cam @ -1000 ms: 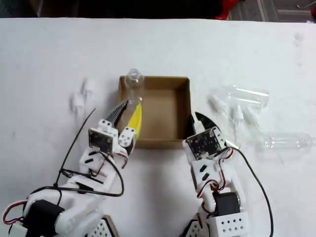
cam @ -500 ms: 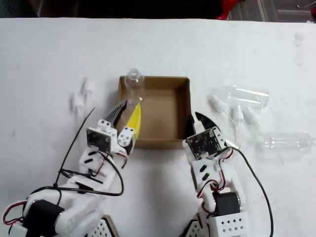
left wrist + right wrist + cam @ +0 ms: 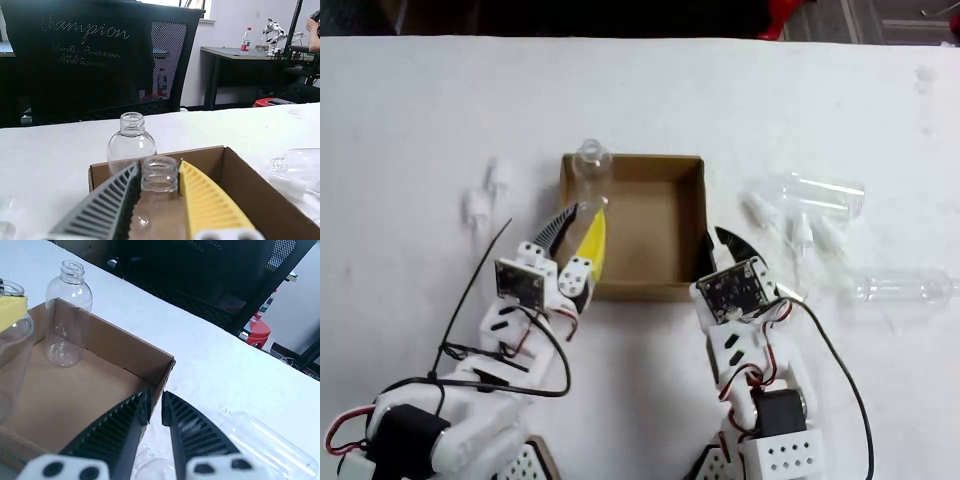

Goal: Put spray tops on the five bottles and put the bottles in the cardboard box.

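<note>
Clear plastic bottle (image 3: 159, 184), uncapped, sits clamped between the left gripper's (image 3: 159, 169) grey and yellow fingers above the brown cardboard box (image 3: 250, 185). Beyond them, a second bottle (image 3: 131, 142) stands in its far corner. The right gripper's (image 3: 155, 401) fingers pinch the box wall.

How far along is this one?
Done: one bottle stands in the box, though without a spray top. In hand: the left claw holds a second uncapped bottle upright at the box's left side; the right claw pinches the box wall. Left: two lying bottles and loose spray tops beside the box; no top fitted yet.
</note>
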You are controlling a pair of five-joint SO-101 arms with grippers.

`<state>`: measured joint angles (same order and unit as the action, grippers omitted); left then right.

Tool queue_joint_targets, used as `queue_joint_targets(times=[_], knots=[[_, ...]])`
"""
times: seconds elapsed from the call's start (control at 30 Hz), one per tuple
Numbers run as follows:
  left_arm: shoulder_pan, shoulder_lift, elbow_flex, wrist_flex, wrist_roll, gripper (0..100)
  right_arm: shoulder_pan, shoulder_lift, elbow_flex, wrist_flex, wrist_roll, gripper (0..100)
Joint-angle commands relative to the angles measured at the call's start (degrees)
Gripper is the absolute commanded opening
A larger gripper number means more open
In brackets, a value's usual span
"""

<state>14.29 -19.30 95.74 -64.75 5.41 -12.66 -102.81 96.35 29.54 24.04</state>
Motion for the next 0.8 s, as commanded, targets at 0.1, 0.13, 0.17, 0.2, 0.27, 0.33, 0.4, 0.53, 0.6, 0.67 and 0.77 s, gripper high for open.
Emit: queue_joint_targets(times=[0.1, 0.13, 0.17, 0.2, 0.27, 0.33, 0.4, 0.53, 0.6, 0.67, 0.77], knots=[[-0.5, -0.5, 0.2, -1.7, 0.8, 11, 0.7, -0.2, 0.5, -1.5, 0.7, 2.5], [-0.5, -0.5, 0.2, -1.7, 0.8, 11, 0.7, -0.2, 0.5, -1.5, 0.7, 2.5], [-0.4, -0.5, 0.2, -1.7, 0.8, 11, 0.7, -0.2, 0.5, -1.5, 0.7, 2.5], [-0.4, -0.5, 0.2, -1.7, 0.7, 11, 0.7, -0.2, 0.5, -1.5, 0.7, 2.5], [-0.4, -0.5, 0.2, -1.7, 0.7, 11, 0.7, -0.2, 0.5, -1.5, 0.7, 2.5], [-0.4, -0.5, 0.2, -1.7, 0.6, 11, 0.7, -0.2, 0.5, -1.5, 0.7, 2.5], [-0.4, -0.5, 0.2, -1.7, 0.6, 11, 0.7, -0.2, 0.5, -1.5, 0.7, 2.5], [-0.5, -0.5, 0.2, -1.8, 0.4, 11, 0.7, -0.2, 0.5, -1.5, 0.7, 2.5], [-0.5, -0.5, 0.2, -3.4, 0.3, 11, 0.7, -0.2, 0.5, -1.5, 0.7, 2.5], [-0.2, -0.5, 0.2, -5.0, 0.3, 11, 0.7, -0.2, 0.5, -1.5, 0.7, 2.6], [0.0, -0.5, -0.3, -5.9, 0.2, 11, 0.7, -0.2, 0.5, -1.5, 0.7, 2.6]])
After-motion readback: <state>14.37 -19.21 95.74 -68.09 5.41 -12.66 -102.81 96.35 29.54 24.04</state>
